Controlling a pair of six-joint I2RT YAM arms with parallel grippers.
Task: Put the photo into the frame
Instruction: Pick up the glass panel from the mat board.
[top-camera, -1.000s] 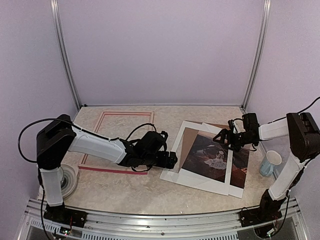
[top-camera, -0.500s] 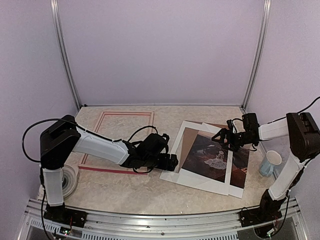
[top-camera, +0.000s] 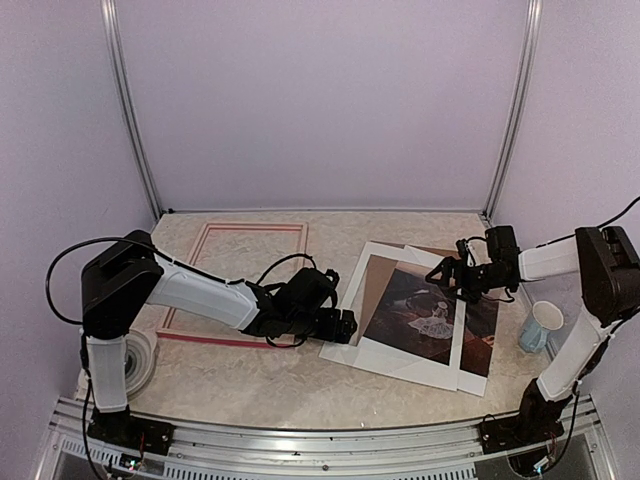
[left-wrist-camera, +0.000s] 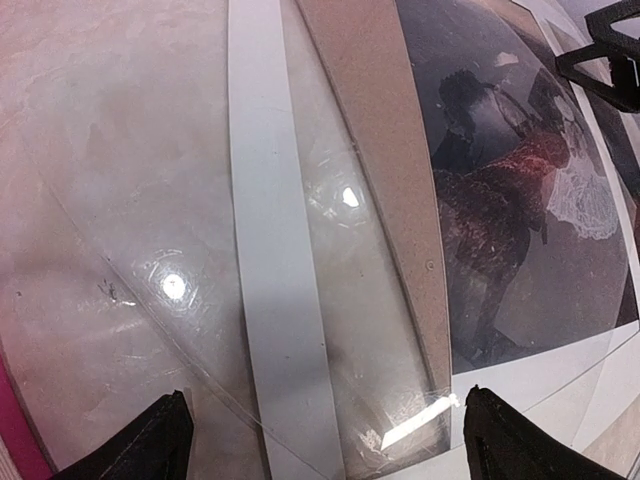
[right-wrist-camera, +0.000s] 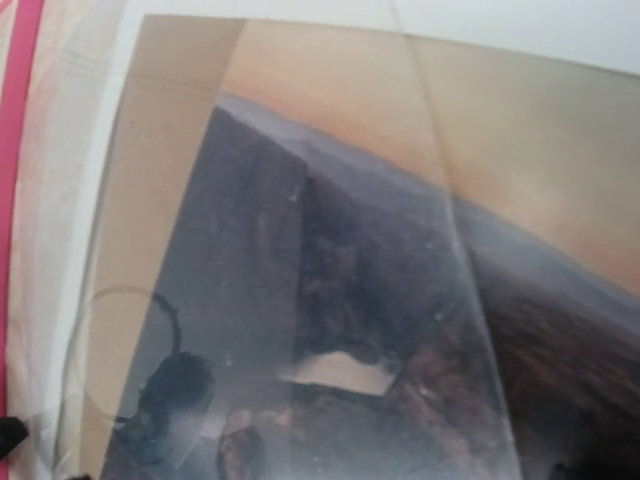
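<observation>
Between the wide-spread, empty jaws of your left pincer (left-wrist-camera: 325, 440) lie a white mat strip (left-wrist-camera: 270, 250) and a brown backing board (left-wrist-camera: 375, 150); the photo (left-wrist-camera: 510, 200) lies flat just ahead. Over the photo's far edge hovers your right pincer (top-camera: 447, 272), jaws likewise apart, holding nothing. Behind the left pincer lies the frame (top-camera: 255, 226).
</observation>
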